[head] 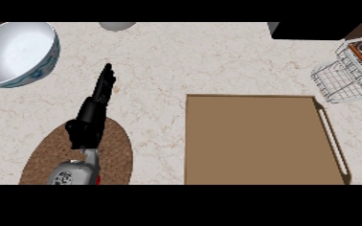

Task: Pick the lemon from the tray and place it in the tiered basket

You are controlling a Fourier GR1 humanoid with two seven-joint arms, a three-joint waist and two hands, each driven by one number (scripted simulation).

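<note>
Brown tray beside wire basket

No text, label, brand, number or sign can be read anywhere.

We look down on a counter. A tray lies at our lower right; a wire tiered basket stands beyond its far right corner. A bowl sits at the far left. A round mat lies at our lower left, with our left hand above it, fingers pointing away from us
</note>
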